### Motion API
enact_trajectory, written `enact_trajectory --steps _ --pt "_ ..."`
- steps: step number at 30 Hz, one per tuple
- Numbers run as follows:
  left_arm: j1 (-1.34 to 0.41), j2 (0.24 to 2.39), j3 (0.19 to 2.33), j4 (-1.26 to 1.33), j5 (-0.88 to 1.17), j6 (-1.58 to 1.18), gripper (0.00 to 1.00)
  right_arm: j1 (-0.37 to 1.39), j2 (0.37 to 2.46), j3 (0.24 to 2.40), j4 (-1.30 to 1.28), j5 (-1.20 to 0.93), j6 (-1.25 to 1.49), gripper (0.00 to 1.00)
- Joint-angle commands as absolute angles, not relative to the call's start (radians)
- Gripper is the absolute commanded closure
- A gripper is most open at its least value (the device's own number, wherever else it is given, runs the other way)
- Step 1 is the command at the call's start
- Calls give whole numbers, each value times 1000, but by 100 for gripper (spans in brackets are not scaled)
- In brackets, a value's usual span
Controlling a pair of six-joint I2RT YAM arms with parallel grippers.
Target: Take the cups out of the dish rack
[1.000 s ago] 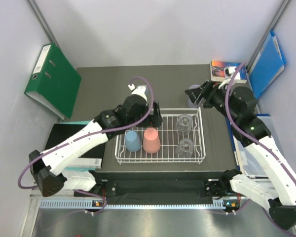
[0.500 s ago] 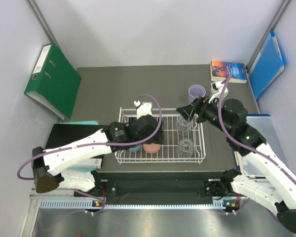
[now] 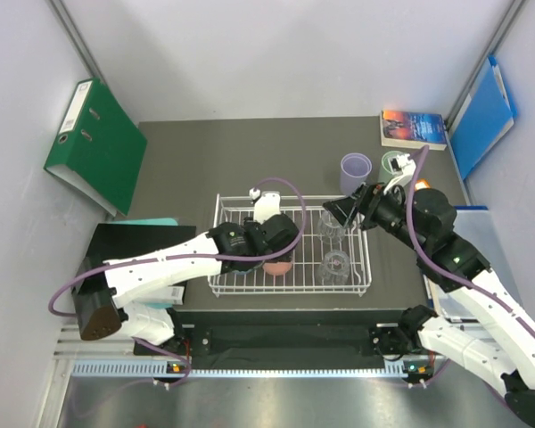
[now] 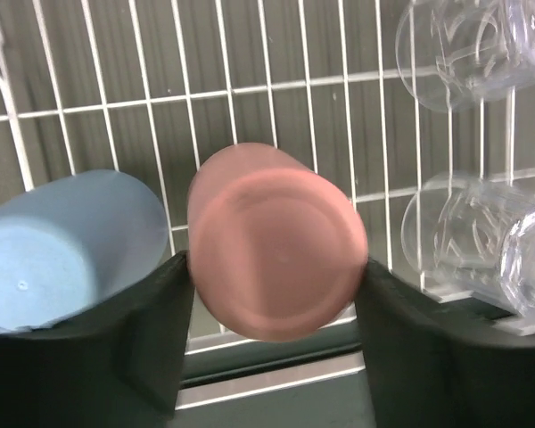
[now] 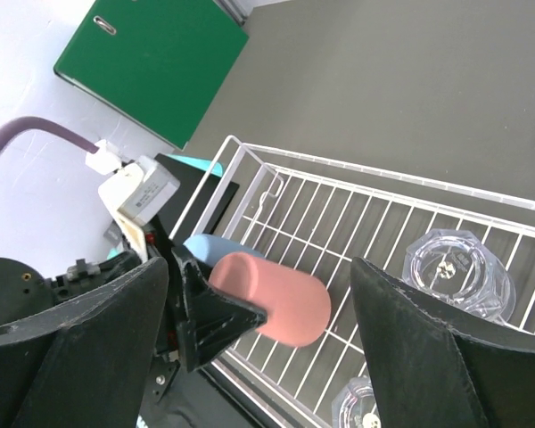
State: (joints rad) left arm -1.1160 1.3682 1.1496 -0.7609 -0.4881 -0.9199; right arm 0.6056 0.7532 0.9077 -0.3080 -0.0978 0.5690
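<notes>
Top view. Rack (image 3: 366,267) sits at the near middle of the counter (image 3: 196,156). The left arm reaches across it from the left. The left gripper (image 3: 275,259) is down over the pink cup (image 3: 283,267), and only a sliver of pink shows under the wrist. The blue cup (image 3: 235,270) just left of it is almost wholly hidden by the arm. Two clear glasses (image 3: 336,265) stand in the rack's right part. The far one is partly covered by the right gripper (image 3: 341,212), which hangs over the far right corner. Its jaw state is not readable here. Lilac cup (image 3: 356,168) stands on the counter beyond the rack. Green cup (image 3: 394,162) is just right of it, crossed by the cable, and only its rim is legible. Binder (image 3: 96,143) far left, book (image 3: 414,127) and folder (image 3: 481,116) far right.

Left wrist view. The pink cup's base faces the lens. Both fingers (image 4: 152,348) press its sides, so the gripper is clamped on it. Whether the cup's rim is off the wires cannot be told. The blue cup is cut off at the left edge, and the glasses are cut off at the right.

Right wrist view. The fingers (image 5: 80,348) are spread wide with nothing between them. The pink cup appears tilted in the left gripper. The blue cup peeks out behind it. One glass is whole, and the other is cropped at the bottom edge.
</notes>
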Motion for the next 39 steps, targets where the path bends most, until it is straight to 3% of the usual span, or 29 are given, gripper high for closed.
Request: enact_trajectory --steps 1,2,3,6,18,23,27,30,33,39 --pt "-1118 1405 1193 -744 -525 -910 54 620 732 908 -310 -75 563 18" --pt "-1118 1411 1201 -747 -525 -907 62 621 729 908 -311 -74 561 18" --pt "-1118 1422 1212 -758 -523 -897 80 621 729 910 -314 -75 560 18" --pt "-1120 1425 1268 -804 -525 -885 100 620 729 925 -321 -71 554 18" --pt "-1115 1310 1663 -855 -537 -741 100 623 752 988 -367 21 554 14" --pt "-950 1102 1383 -507 -306 -777 100 621 677 896 -280 110 662 23" --pt "-726 953 1071 -85 171 -980 100 621 667 916 -258 31 609 20" --pt "-637 939 908 246 383 -1164 100 623 681 940 -233 -49 591 23" --pt "-627 991 856 449 452 -1282 100 623 702 960 -215 -104 595 24" --pt "-629 1080 877 546 512 -1336 100 623 735 963 -161 -172 615 24"
